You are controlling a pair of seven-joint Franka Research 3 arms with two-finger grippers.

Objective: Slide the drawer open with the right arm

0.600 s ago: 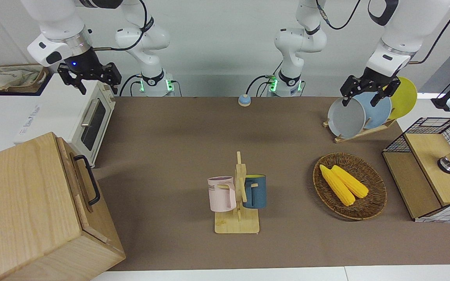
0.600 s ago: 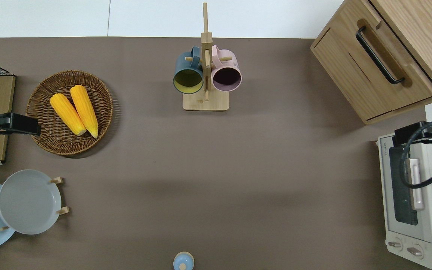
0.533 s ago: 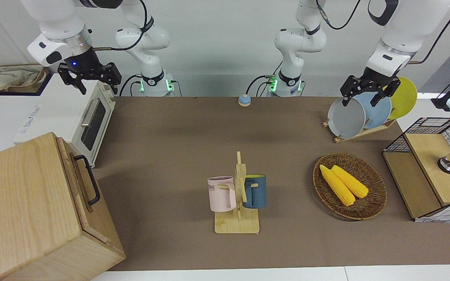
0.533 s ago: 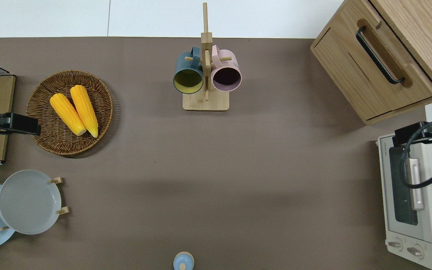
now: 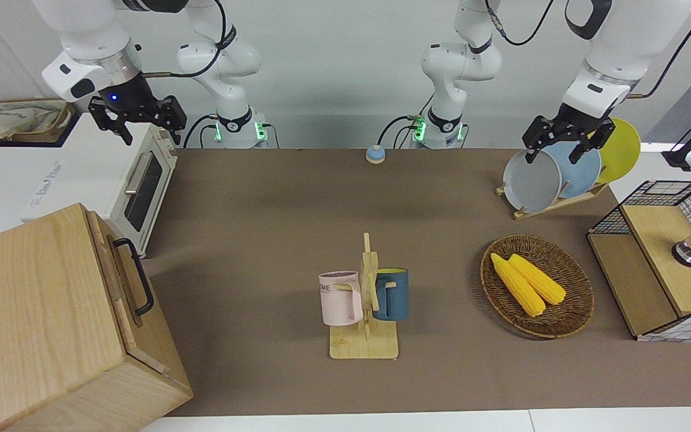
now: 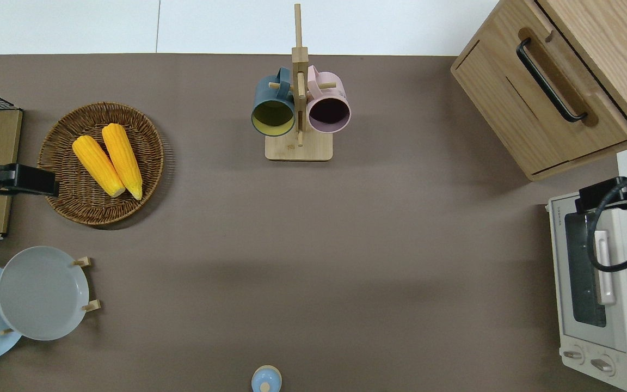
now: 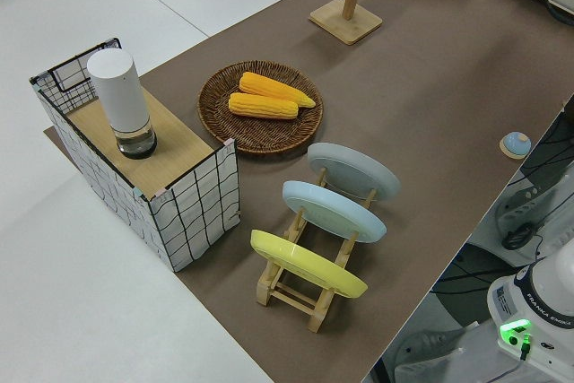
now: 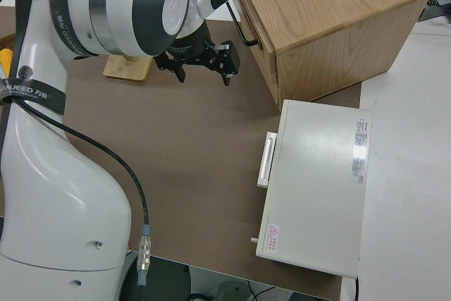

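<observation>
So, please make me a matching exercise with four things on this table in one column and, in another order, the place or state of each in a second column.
Things:
1. drawer
2. corn cobs
3. pink mug
4. right claw

Places or states:
A. hanging on the wooden mug stand
B. open, up in the air over the toaster oven
C. shut, black handle untouched
D. lying in the wicker basket

Pairs: 1-C, 2-D, 3-A, 4-B
</observation>
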